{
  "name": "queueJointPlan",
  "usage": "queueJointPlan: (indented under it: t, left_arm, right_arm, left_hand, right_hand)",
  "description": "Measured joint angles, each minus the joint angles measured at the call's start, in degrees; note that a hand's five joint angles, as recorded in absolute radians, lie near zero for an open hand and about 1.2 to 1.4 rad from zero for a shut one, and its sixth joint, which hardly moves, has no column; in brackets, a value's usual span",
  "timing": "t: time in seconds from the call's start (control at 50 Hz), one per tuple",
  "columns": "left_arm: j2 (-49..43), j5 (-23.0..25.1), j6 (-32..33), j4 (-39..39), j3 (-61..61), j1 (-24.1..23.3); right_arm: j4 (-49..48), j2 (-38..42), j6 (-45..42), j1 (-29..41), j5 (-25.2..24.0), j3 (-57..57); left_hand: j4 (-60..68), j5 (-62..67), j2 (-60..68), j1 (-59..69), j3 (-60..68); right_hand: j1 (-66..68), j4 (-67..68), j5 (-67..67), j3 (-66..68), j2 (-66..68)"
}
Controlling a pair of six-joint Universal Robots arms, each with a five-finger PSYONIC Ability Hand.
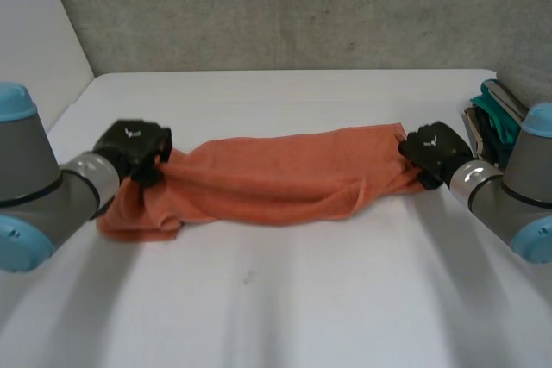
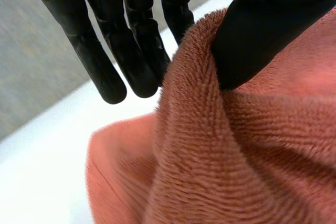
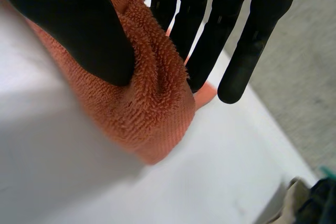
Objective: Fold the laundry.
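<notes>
Orange towel (image 1: pixel 276 174) lies in the head view as a long, bunched band across the middle of the white table (image 1: pixel 285 299), drawn out between the 2 hands. The left hand (image 1: pixel 132 146) sits at the towel's left end, where the cloth gathers under it and a loose fold spreads on the table on the near side. The right hand (image 1: pixel 434 149) is at the opposite end, right against the towel's far corner. Long creases run the length of the towel between them. Beyond the right hand, at the table's right edge, sits some teal cloth (image 1: pixel 498 109), apart from the towel.

In the left wrist view, the left hand's thumb (image 2: pixel 262 30) presses onto a raised ridge of the terry cloth. Its straight fingers (image 2: pixel 139 51) stand on the other side of that ridge, the nearest one touching it, so the hand pinches the towel's edge between thumb and fingers. Past the grip the towel falls away in a rounded fold onto the table.

In the right wrist view, the right hand's thumb (image 3: pixel 73 24) bears down on a bunched end of the towel, and the straight fingers (image 3: pixel 205 40) back it from the other side. This hand too grasps the towel in a pinch. The bunched end sticks out just past the thumb tip, and a small corner of orange shows beyond the fingertips.
</notes>
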Motion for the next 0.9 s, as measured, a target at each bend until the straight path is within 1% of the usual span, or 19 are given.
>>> queueJointPlan:
  t: [0.1,0.12,0.16,0.18,0.24,0.3,0.38,0.48,0.58,0.62,0.68,0.78,0.8,0.82,0.84,0.86,0.88,0.9]
  left_arm:
    - [-0.4,-0.9,-1.7,9.0,7.8,-0.2]
    - [0.0,-1.6,-3.1,12.8,10.7,-0.3]
    - [0.7,-2.5,-5.0,16.7,13.6,-0.4]
    - [1.4,-3.5,-7.0,20.0,16.0,-0.5]
    - [3.1,-5.8,-12.0,26.2,20.9,-0.8]
    - [4.6,-7.1,-16.0,28.0,23.6,-0.8]
    - [6.0,-6.6,-18.7,24.6,23.5,-0.5]
    - [7.2,-3.1,-19.4,14.8,17.0,0.8]
    - [7.3,0.2,-18.3,8.2,7.2,2.1]
    - [6.9,1.3,-17.5,7.1,3.3,2.3]
    - [5.4,2.9,-15.3,6.9,-1.6,2.5]
    - [1.4,4.5,-9.7,7.9,-6.1,2.4]
    - [0.4,4.6,-8.0,8.1,-6.6,2.4]
    - [-0.3,4.6,-6.7,8.3,-6.9,2.4]
    - [-0.7,4.6,-5.8,8.3,-7.0,2.4]
    - [-1.1,4.5,-4.5,8.3,-7.1,2.4]
    - [-1.2,4.4,-4.0,8.3,-7.1,2.3]
    - [-1.2,4.3,-3.3,8.3,-7.1,2.3]
  right_arm:
    - [-9.0,0.7,3.9,1.1,2.1,-6.3]
    - [-11.9,0.5,5.8,1.3,3.1,-8.2]
    - [-16.3,-0.2,8.9,1.4,4.6,-10.9]
    - [-20.0,-1.0,11.8,1.4,5.8,-12.8]
    - [-29.3,-2.9,19.2,1.1,8.1,-16.1]
    - [-36.6,-4.4,25.1,0.8,8.7,-16.6]
    - [-41.5,-5.8,29.5,0.3,6.6,-14.3]
    - [-39.7,-7.1,29.6,-0.8,0.6,-7.7]
    - [-33.0,-7.4,26.0,-2.7,-6.2,1.4]
    - [-30.4,-7.0,24.1,-3.4,-8.1,4.4]
    - [-25.9,-5.4,18.9,-4.3,-10.7,9.5]
    - [-20.7,-2.7,9.7,-5.5,-12.7,14.4]
    - [-19.6,-2.1,7.6,-5.7,-12.9,15.1]
    - [-18.6,-1.7,5.8,-5.9,-13.0,15.6]
    - [-18.0,-1.5,4.8,-6.0,-13.0,15.8]
    - [-17.1,-1.3,3.7,-6.1,-12.9,16.0]
    - [-16.6,-1.2,3.2,-6.1,-12.8,16.1]
    - [-16.0,-1.3,2.7,-6.1,-12.7,16.1]
  left_hand:
    - [0.0,0.0,0.1,0.0,0.1]
    - [0.0,0.0,0.1,0.0,0.2]
    - [0.0,0.0,0.1,0.0,0.2]
    - [0.0,0.0,0.1,0.0,0.2]
    - [0.0,0.0,0.1,0.0,0.2]
    - [0.0,0.0,0.1,0.0,0.2]
    - [0.0,0.0,0.1,0.0,0.2]
    - [0.0,0.6,0.1,0.0,0.2]
    - [0.0,0.6,0.1,0.0,0.2]
    - [0.0,0.6,0.1,0.0,0.2]
    - [0.0,0.6,0.1,0.0,0.2]
    - [0.0,0.6,0.1,0.0,0.2]
    - [-3.2,-1.4,-3.4,-1.3,-3.2]
    - [-8.5,-6.1,-8.4,-5.9,-8.0]
    - [-13.8,-11.3,-14.7,-11.8,-14.3]
    - [-23.8,-21.2,-24.6,-22.5,-23.0]
    - [-30.0,-27.3,-29.7,-28.9,-29.0]
    - [-33.3,-30.6,-33.0,-31.5,-32.3]
  right_hand:
    - [0.0,0.1,0.0,0.0,0.0]
    - [0.0,0.1,0.0,0.0,0.0]
    - [0.0,0.2,0.0,0.0,0.0]
    - [0.0,0.2,0.0,0.0,0.0]
    - [0.0,0.2,0.0,0.0,0.0]
    - [0.0,0.2,0.0,0.0,0.0]
    - [0.0,0.2,0.8,0.0,0.0]
    - [0.0,0.2,1.1,0.0,0.0]
    - [0.0,0.2,1.1,0.0,0.0]
    - [0.0,0.2,1.1,0.0,0.0]
    - [0.0,0.2,1.1,0.0,0.0]
    - [0.0,0.2,1.1,0.0,0.0]
    - [0.0,0.2,1.1,0.0,0.0]
    - [0.0,0.2,1.1,0.0,0.0]
    - [0.0,0.2,1.1,0.0,0.0]
    - [0.0,0.2,1.1,0.0,0.0]
    - [0.0,0.2,1.1,0.0,0.0]
    - [0.0,0.2,1.1,0.0,0.0]
